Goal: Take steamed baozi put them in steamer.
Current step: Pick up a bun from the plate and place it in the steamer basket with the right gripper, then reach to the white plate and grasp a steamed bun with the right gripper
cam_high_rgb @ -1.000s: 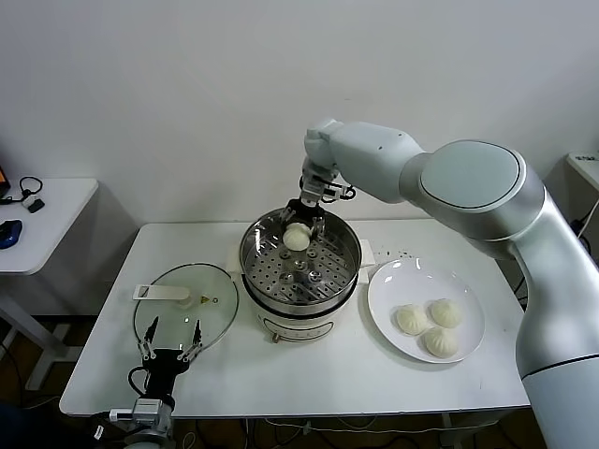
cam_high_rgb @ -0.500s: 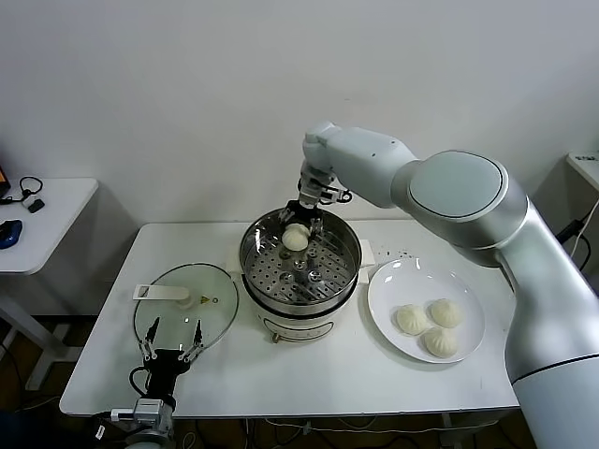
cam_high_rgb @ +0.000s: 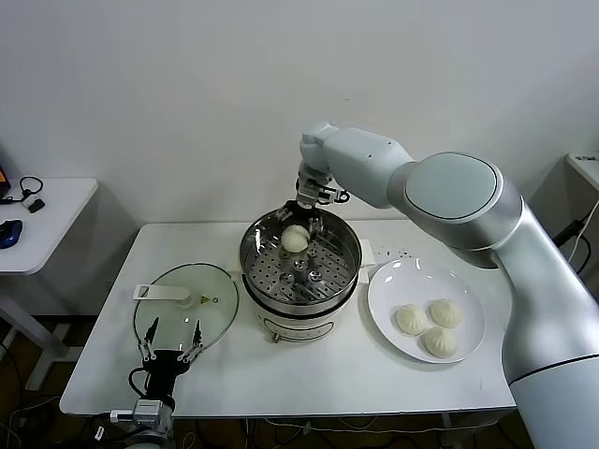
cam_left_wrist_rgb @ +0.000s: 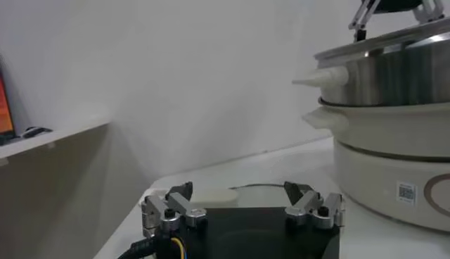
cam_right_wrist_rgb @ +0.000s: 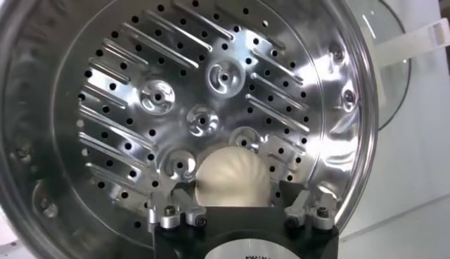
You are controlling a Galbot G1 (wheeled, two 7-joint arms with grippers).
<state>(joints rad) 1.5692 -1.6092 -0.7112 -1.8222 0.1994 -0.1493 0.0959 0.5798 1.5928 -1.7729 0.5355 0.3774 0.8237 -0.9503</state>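
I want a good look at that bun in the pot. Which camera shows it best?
The right wrist view: the bun fills the foreground between the right gripper's fingers, pleats visible. The head view shows it small. The left wrist view shows only the pot's outside.

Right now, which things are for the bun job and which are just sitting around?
For the job:
right gripper, releasing one baozi in the steamer
three baozi waiting on the white plate

Just sitting around:
glass lid
left gripper, parked at the table's front edge
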